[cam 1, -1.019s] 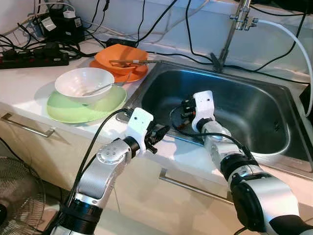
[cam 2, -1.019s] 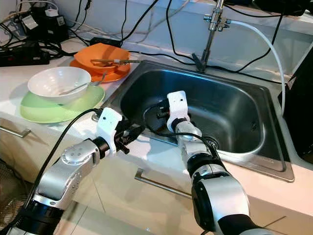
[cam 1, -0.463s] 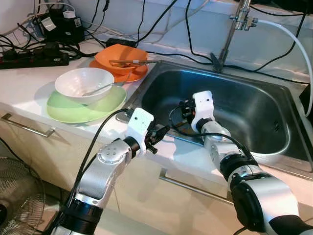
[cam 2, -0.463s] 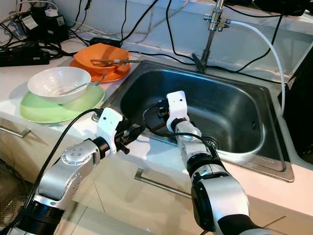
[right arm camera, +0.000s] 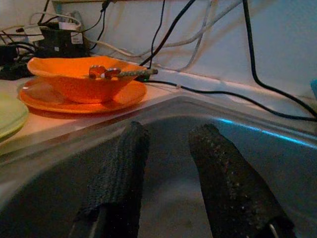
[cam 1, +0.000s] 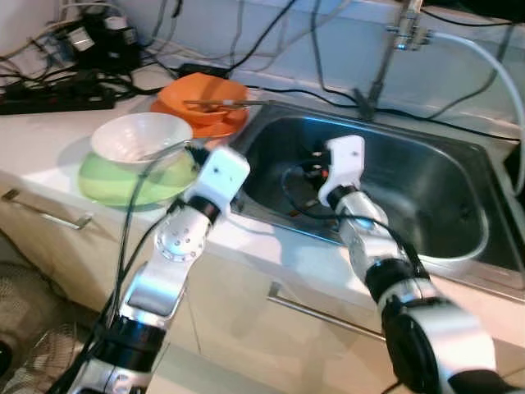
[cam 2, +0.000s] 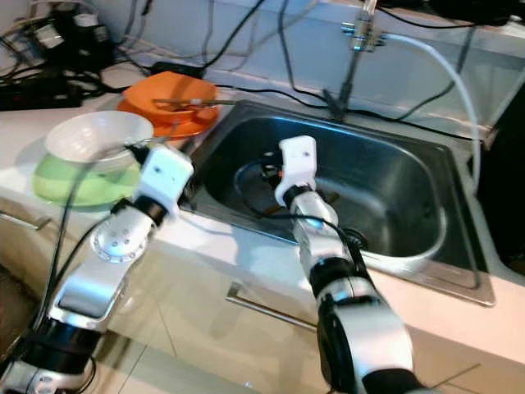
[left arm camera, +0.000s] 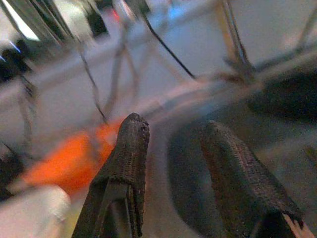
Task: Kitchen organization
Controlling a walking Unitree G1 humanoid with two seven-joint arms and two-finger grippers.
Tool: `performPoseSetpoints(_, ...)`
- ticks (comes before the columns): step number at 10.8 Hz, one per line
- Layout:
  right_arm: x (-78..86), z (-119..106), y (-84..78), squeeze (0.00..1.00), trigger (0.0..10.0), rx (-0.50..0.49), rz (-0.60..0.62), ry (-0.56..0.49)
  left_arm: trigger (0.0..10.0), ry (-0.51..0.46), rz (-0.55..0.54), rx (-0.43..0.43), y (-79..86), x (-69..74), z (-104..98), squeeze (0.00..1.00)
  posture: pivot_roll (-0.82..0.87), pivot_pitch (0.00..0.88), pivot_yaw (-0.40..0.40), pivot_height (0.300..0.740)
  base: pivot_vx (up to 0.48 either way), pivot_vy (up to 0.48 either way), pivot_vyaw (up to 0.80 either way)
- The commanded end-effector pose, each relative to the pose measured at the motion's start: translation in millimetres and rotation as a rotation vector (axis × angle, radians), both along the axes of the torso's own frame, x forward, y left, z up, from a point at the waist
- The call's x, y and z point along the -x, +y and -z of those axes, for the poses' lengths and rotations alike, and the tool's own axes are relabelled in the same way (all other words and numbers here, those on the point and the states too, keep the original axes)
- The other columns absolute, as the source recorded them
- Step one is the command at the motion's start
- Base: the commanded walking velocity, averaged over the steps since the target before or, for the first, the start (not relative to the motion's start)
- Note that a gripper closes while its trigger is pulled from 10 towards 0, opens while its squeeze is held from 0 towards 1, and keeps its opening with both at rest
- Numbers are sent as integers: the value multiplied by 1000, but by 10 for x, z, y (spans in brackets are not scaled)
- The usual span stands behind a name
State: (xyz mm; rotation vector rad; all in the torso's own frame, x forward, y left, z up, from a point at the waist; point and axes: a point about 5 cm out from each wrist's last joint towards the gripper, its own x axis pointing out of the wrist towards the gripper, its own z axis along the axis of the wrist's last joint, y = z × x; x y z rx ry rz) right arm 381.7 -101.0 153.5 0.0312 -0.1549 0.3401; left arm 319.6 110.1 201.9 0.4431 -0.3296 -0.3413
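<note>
On the counter at far left, a white bowl [cam 1: 141, 136] sits on a green plate [cam 1: 123, 182]. Behind them, an orange bowl [cam 1: 205, 96] rests on an orange plate [right arm camera: 79, 96]; the right wrist view shows a utensil lying across this bowl's rim. The left gripper [left arm camera: 173, 163] is raised at the sink's [cam 1: 426, 176] left rim beside the green plate, its 2 fingers parted and empty. The right gripper [right arm camera: 166, 173] points level above the steel basin, fingers slightly apart, grasping nothing.
</note>
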Motion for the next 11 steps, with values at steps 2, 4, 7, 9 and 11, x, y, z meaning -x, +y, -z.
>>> performPoseSetpoints(2,36,-134,-81,0,10000,-58,18,-86,10000,-37,-60,-128,29,-7,-50,0,234,0,-51,740,0,0,0)
performPoseSetpoints(4,95,-178,-57,0,10000,-67,-2,-118,10000,-48,-114,-191,41,-54,-38,0,233,0,-52,740,0,0,0)
performPoseSetpoints(7,210,-160,-17,0,10000,-79,-34,-111,10000,-39,-217,-230,155,-139,-7,0,226,0,-53,740,0,0,0)
performPoseSetpoints(9,237,-120,-25,0,10000,-93,-19,-87,10000,-51,-269,-238,176,-161,-35,0,221,0,-51,740,0,0,0)
performPoseSetpoints(11,248,-132,-35,0,10000,-97,-17,-78,10000,-52,-301,-251,188,-195,-45,0,222,0,-52,740,0,0,0)
